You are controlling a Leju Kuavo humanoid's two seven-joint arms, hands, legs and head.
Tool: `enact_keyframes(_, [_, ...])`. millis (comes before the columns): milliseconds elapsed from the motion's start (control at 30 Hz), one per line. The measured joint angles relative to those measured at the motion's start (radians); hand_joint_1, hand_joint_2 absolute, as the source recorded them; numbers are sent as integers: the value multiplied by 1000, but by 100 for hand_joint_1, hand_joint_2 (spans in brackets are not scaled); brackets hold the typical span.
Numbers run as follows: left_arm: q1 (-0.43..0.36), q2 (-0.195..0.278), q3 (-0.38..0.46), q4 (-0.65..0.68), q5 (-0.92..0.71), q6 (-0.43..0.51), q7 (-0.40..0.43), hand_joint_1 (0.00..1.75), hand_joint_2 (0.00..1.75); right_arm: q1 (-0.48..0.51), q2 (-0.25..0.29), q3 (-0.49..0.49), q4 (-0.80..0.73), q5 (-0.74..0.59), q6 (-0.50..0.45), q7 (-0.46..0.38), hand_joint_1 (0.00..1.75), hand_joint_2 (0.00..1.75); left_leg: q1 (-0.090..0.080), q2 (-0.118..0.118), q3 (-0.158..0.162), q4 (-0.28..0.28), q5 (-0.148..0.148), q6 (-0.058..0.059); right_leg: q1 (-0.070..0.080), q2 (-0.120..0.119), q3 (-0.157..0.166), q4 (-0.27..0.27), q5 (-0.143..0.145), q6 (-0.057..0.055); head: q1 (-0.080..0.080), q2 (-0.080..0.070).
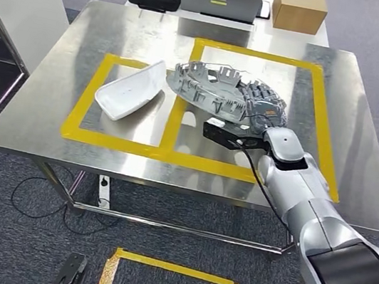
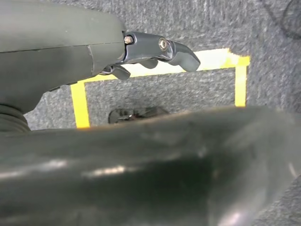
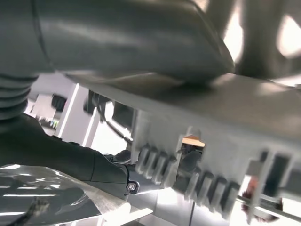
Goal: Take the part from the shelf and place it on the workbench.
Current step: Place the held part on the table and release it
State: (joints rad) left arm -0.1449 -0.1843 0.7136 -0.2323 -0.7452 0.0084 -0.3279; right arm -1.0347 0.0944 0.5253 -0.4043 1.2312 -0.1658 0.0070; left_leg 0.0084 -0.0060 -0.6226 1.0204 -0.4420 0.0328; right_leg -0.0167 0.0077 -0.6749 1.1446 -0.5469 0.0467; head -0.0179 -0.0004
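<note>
Pretty far along, I'd say: the right hand [image 1: 260, 110] is clamped on the grey part [image 1: 209, 89], holding it tilted over the table [image 1: 46, 101], one edge down by the yellow tape. Releasing is what's left. Left hand [image 2: 156, 52] hangs over the carpet; it's empty.

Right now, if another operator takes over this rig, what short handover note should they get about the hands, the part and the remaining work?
Right hand: grips the grey ribbed plastic part by its right end, over the steel workbench, across the yellow tape line.
Left hand: holds nothing, hanging over the carpet.
White moulded shell: lies in the left taped box.
Done: part taken, brought to the bench.
Left: set it down, release, withdraw.
</note>
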Motion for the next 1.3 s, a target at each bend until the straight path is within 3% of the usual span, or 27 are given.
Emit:
enact_keyframes(67, [1,1,0,0,3,1,-2,0,0,1,-2,-13,0,-16,-10,-11,0,0,-2,0,1,0,-2,4,0,0,-66,130,-46,3,1,0])
enact_keyframes(100, [1,1,0,0,4,1,-2,0,0,3,-2,-17,0,-19,-11,-14,0,0,-2,0,1,1,-3,5,0,0,-83,157,-46,3,1,0])
enact_keyframes(133, [2,1,0,0,5,1,-2,0,0,3,-3,-21,-1,-21,-12,-16,0,0,-2,-2,2,1,-4,5,0,0,-80,145,-27,2,1,0])
enact_keyframes(200, [2,0,0,0,6,1,-2,0,0,3,-5,-27,-2,-22,-12,-18,0,0,-3,-5,6,2,-7,3,1,-1,-24,17,45,-4,1,0])
enact_keyframes(267, [2,1,0,0,6,1,-3,0,0,-1,-5,-31,-5,-23,-13,-18,0,0,-5,-6,5,6,-11,-5,4,-3,37,-101,85,-11,0,0])
enact_keyframes(367, [2,1,0,0,6,1,-3,0,0,-1,-6,-35,-7,-25,-15,-19,0,0,-7,-6,3,7,-10,-18,7,-2,55,-128,85,-19,-1,0])
enact_keyframes(433, [3,1,0,0,8,1,-4,0,0,-1,-7,-38,-11,-37,-16,-26,0,0,-6,-4,-4,25,-26,-30,2,-4,59,-133,87,-29,-3,0])
enact_keyframes(500, [3,2,0,0,11,1,-5,0,0,-3,-8,-46,-19,-79,-2,-54,0,0,-3,-2,-42,116,-77,-43,-1,-5,64,-137,88,-38,-6,0])
enact_keyframes(567, [5,4,0,0,16,4,-6,0,0,-5,-8,-61,-32,-156,57,-106,0,0,1,-2,-102,246,-130,-51,-2,-4,65,-136,87,-42,-7,0])
enact_keyframes(600, [7,5,0,0,19,6,-7,0,0,-5,-8,-69,-42,-200,98,-133,0,0,2,-2,-121,282,-135,-53,-2,-3,66,-136,86,-42,-7,0])
enact_keyframes(633, [9,6,0,0,22,9,-7,0,0,-6,-9,-75,-56,-241,138,-154,0,0,3,-2,-123,282,-122,-54,-2,-2,67,-135,86,-42,-8,0])
enact_keyframes(667, [12,7,0,0,24,12,-8,0,0,-9,-12,-79,-72,-276,171,-167,0,0,3,-1,-106,242,-91,-52,-2,-1,69,-135,85,-40,-8,0])
enact_keyframes(700, [14,9,0,0,27,14,-8,0,0,-12,-17,-80,-92,-309,196,-173,0,0,4,-1,-76,173,-50,-50,-2,0,71,-134,83,-38,-8,0])
enact_keyframes(767, [16,11,0,0,28,16,-10,0,0,-21,-36,-80,-133,-380,226,-177,0,0,1,-2,-19,51,-4,-42,1,0,71,-133,80,-30,-7,0])
enact_keyframes(800, [18,12,0,0,28,16,-11,0,0,-23,-50,-80,-154,-419,234,-180,0,0,0,-2,-6,21,1,-39,3,-1,69,-133,80,-25,-6,0])
enact_keyframes(933, [28,14,0,0,29,17,-16,0,0,-7,-113,-79,-235,-545,228,-194,0,0,0,-3,1,2,0,-14,3,-4,62,-128,71,-5,-5,0])
enact_keyframes(1000, [28,15,0,0,29,17,-18,0,0,5,-142,-78,-274,-592,217,-203,0,0,2,-1,5,-5,4,-2,2,-4,22,-48,26,1,-3,0])
enact_keyframes(1067, [28,17,0,0,30,18,-19,0,0,28,-167,-77,-312,-632,210,-210,0,0,0,0,4,-5,3,5,2,-4,-44,90,-32,5,-2,0])
enact_keyframes(1100, [29,17,0,0,30,18,-19,0,0,45,-179,-77,-332,-651,208,-213,0,0,-1,0,4,-5,3,6,2,-4,-68,139,-45,7,-2,0])
enact_keyframes(1133, [30,18,0,0,31,19,-19,0,0,62,-191,-77,-353,-668,205,-216,0,0,-2,0,4,-4,3,6,2,-4,-75,150,-39,7,-1,0])
enact_keyframes(1167, [31,19,0,0,33,20,-19,0,0,77,-204,-77,-377,-684,201,-219,0,0,-2,-1,4,-2,3,6,2,-5,-60,118,-15,5,-1,0])
enact_keyframes(1233, [33,21,0,0,36,22,-19,0,0,103,-225,-78,-433,-712,190,-227,0,0,-4,-3,4,2,3,4,3,-5,10,-21,49,-1,-1,0])
enact_keyframes(1300, [33,23,0,0,38,25,-19,0,0,135,-242,-85,-498,-745,175,-237,0,0,-9,-3,0,8,3,-2,5,-4,64,-119,79,-6,-2,0])
